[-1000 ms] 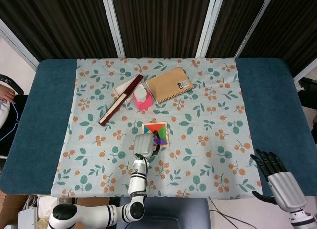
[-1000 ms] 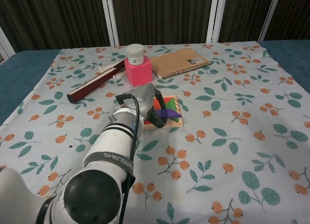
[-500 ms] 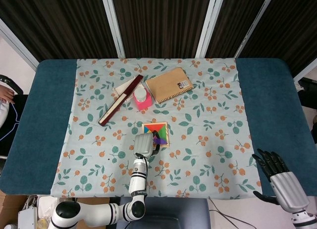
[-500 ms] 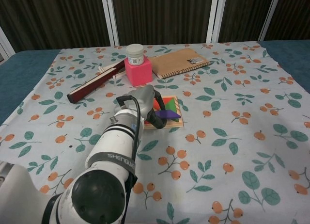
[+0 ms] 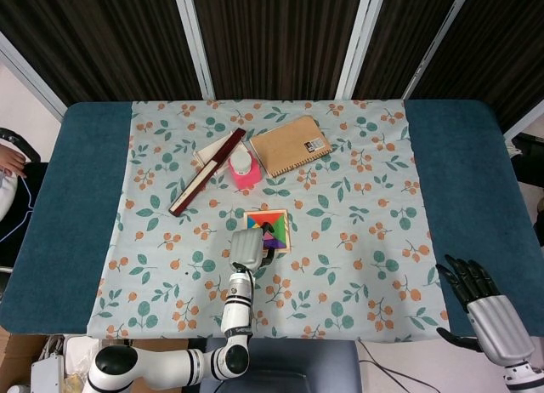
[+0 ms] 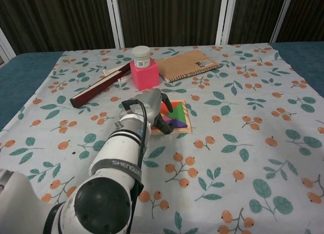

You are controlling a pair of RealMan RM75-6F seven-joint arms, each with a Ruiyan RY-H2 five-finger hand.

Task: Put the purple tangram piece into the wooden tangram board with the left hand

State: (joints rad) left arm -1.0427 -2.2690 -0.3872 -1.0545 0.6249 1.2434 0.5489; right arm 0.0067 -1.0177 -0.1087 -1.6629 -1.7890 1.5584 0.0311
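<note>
This looks like a robotics lab or data-collection room set up for tabletop trials. A table (image 5: 76, 206) with a dark teal top carries a floral-print cloth (image 5: 365, 214) laid as a work surface. At 12 o'clock, dark slatted panels (image 5: 280, 36) with white uprights close off the back like a booth. At 7 o'clock, below the table edge, cables and equipment (image 5: 51, 359) sit on the floor.

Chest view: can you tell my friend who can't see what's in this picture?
The left hand rests at the tangram board, where the purple piece now lies flat among the colored pieces. Behind them on the flowered cloth are a pink box with a white jar on top, a brown notebook, and a dark red case.
</note>
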